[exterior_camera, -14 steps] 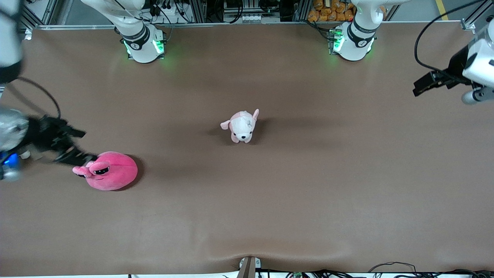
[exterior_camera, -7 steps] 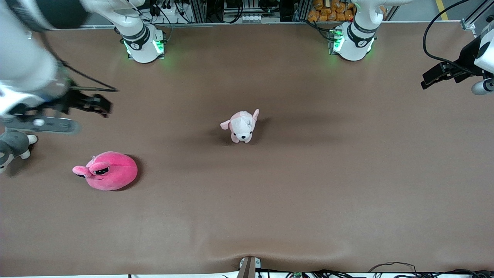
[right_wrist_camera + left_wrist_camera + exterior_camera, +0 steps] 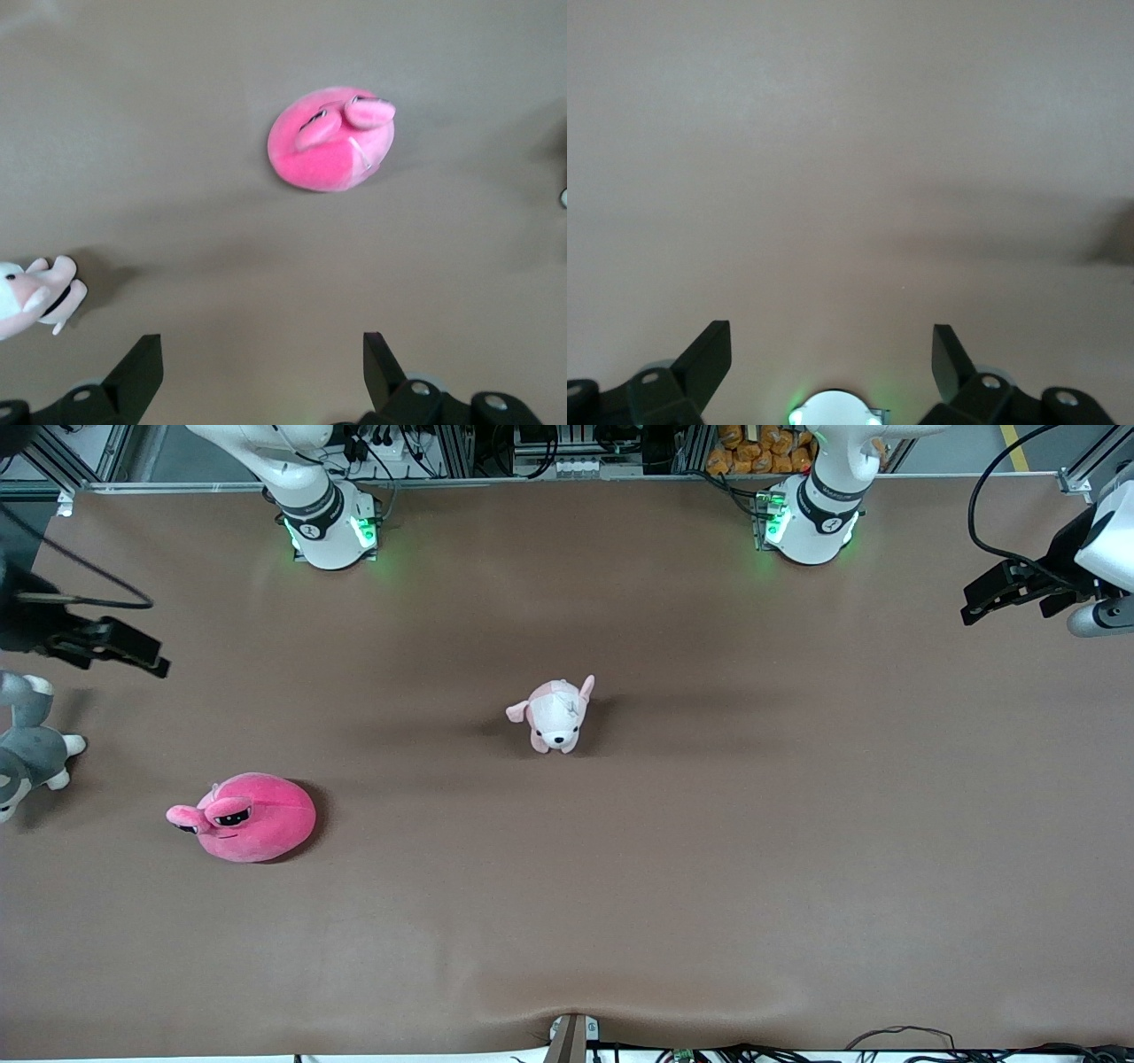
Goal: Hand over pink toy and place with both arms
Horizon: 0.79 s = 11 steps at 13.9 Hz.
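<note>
Your pink toy (image 3: 244,817) lies on the brown table (image 3: 673,850) toward the right arm's end, resting free with nothing touching it. Its bulging half-lidded eyes point toward that end of the table. In the right wrist view the same toy (image 3: 331,138) sits well clear of the fingers (image 3: 138,365) at the frame's edge.

The right gripper (image 3: 120,648) hangs in the air over the table's edge at the right arm's end, apart from the toy. Its fingers stand wide apart with nothing between them — you can check that in the right wrist view, where only bare table shows in the gap.

The left gripper (image 3: 1005,589) is up over the table's edge at the left arm's end, well apart from everything on the table. Its fingers (image 3: 709,351) are spread as well and hold nothing; under them you see table and a white robot base.

Near the middle of the table stands a small pale pink-and-white puppy plush (image 3: 556,714), farther from the front camera than the pink toy. A grey-and-white plush animal (image 3: 25,748) lies at the very edge at the right arm's end, below the right gripper in the front view — only partly in frame.
</note>
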{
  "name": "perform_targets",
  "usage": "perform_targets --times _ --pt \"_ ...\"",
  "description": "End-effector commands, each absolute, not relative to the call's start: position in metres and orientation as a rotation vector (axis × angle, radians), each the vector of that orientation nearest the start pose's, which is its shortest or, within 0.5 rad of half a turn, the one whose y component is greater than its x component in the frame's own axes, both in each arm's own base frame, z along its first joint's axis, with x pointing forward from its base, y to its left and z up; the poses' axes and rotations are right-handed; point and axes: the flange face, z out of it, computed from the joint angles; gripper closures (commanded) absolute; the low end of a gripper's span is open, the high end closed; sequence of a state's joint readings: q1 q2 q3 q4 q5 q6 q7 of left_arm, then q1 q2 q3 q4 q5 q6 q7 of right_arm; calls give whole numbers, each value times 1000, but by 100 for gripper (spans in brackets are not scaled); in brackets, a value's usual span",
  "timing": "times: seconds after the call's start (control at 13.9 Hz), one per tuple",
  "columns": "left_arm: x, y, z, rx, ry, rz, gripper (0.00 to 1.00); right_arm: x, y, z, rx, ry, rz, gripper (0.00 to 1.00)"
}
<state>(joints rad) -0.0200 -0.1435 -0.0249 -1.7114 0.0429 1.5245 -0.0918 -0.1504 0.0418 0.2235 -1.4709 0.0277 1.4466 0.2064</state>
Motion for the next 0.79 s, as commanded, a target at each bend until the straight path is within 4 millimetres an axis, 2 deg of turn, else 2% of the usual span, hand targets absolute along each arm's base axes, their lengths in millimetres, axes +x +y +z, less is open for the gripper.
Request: perform_targets --times 0.0,0.07,0.22,0.36,0.72 --pt "503 -13 640 -3088 -20 39 0 517 71 639 -3120 116 69 0" --pt "503 -14 639 -3086 -29 41 0 521 73 650 -3121 103 20 0" --pt "503 -17 639 -3086 -11 44 0 543 64 663 -3147 65 -9 0" --pt "502 -18 640 -3089 -15 41 0 553 54 660 -3161 14 69 0" --pt "503 -37 645 -3087 -28 21 0 555 48 661 -3153 41 61 0"
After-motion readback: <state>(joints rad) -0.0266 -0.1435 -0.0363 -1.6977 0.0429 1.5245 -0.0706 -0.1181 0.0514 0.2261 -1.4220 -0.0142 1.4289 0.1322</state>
